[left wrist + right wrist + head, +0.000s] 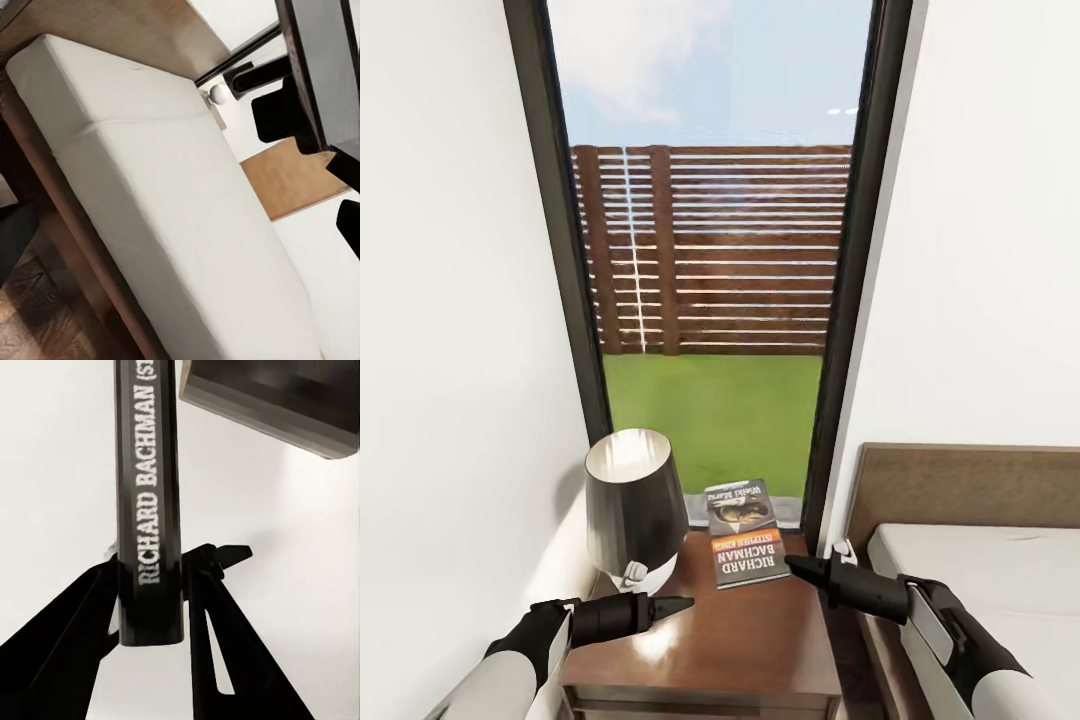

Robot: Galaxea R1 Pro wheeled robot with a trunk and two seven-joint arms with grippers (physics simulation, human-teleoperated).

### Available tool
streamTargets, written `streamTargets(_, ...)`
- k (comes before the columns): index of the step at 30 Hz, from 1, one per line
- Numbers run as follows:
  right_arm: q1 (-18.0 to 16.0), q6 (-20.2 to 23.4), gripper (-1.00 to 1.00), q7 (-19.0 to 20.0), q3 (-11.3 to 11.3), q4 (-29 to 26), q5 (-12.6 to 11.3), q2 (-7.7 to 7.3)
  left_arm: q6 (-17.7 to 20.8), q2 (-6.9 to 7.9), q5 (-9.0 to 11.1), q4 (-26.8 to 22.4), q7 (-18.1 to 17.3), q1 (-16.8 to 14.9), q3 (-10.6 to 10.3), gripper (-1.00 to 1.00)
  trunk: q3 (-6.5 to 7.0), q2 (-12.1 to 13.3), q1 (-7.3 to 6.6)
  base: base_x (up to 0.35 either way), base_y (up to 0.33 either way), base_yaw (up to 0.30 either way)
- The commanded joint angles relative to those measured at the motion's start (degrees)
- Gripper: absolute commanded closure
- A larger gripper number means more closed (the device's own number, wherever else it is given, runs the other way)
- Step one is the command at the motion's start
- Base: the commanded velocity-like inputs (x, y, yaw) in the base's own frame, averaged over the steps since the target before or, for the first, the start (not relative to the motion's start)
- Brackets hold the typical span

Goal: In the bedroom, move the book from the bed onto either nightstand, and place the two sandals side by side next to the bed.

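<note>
From the head, the right pincer [796, 568] pinches the book [745, 533] over the nightstand [740, 630] beside the lamp [628, 510], the left pincer [682, 604] is open; the left wrist sees the bed [172, 202]; the right wrist sees fingers [214, 607] clamping the spine

One book [744, 533], one lamp [630, 507], one nightstand [760, 640].
</note>
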Motion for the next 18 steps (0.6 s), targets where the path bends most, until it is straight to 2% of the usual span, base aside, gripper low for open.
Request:
streamTargets(1, 0.0, 0.3, 1.00, 0.0, -0.4, 0.1, -0.4, -0.05, 0.6, -0.06, -0.6, -0.1, -0.3, -0.1, 0.5, -1.00, -0.26, -0.5, 0.23, 0.000, 0.000, 0.000)
streamTargets(8, 0.0, 0.3, 1.00, 0.0, -4.5, 0.3, -0.3, -0.10, 0.6, -0.08, -0.6, -0.1, -0.3, -0.1, 0.5, -1.00, -1.52, -3.3, 1.77, 0.000, 0.000, 0.000)
streamTargets(18, 0.0, 0.3, 1.00, 0.0, -4.9, 0.3, -0.4, -0.24, 0.6, -0.02, -0.6, -0.1, -0.3, -0.1, 0.5, -1.00, -3.31, -7.3, 3.97, 0.000, 0.000, 0.000)
